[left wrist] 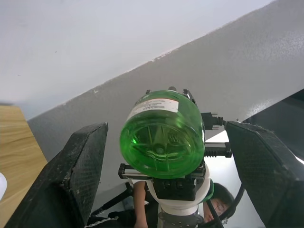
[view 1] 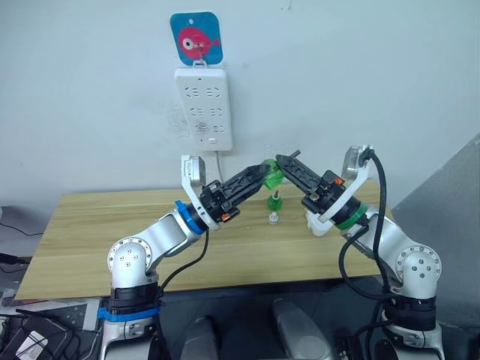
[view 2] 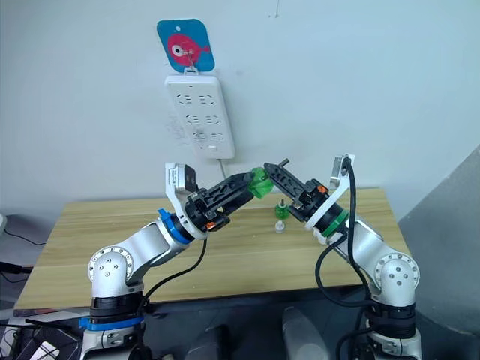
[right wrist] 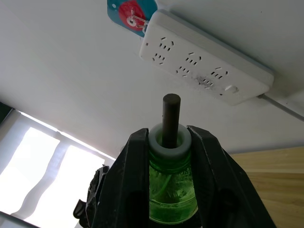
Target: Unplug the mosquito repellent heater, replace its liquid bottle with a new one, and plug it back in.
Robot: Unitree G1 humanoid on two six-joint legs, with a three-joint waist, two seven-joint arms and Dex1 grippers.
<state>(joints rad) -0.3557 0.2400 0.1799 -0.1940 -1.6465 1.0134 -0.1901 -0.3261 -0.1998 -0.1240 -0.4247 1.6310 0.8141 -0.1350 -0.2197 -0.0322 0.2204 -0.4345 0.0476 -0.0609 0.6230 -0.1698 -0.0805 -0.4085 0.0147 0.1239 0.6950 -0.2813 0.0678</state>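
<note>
Pinched by its neck in the right gripper (right wrist: 164, 156), a green liquid bottle (right wrist: 168, 183) hangs below the wall power strip (view 1: 204, 107), its dark wick (right wrist: 171, 116) exposed. Facing the bottle's base, the left gripper (left wrist: 164, 166) is spread, not touching it. Another small green bottle (view 1: 275, 201) and a tiny clear piece (view 1: 273, 218), hard to identify, sit on the counter (view 1: 90, 225) beneath.

I see two silver-grey arms with rounded joint housings dotted with small screws. My left gripper (view 1: 259, 174) has long black fingers (left wrist: 76, 175) with textured pads; just behind it sit a blue wrist ring and a white camera bracket. Behind my right gripper (view 1: 283, 160) are a green ring, orange accents and a thick looping black cable.
</note>
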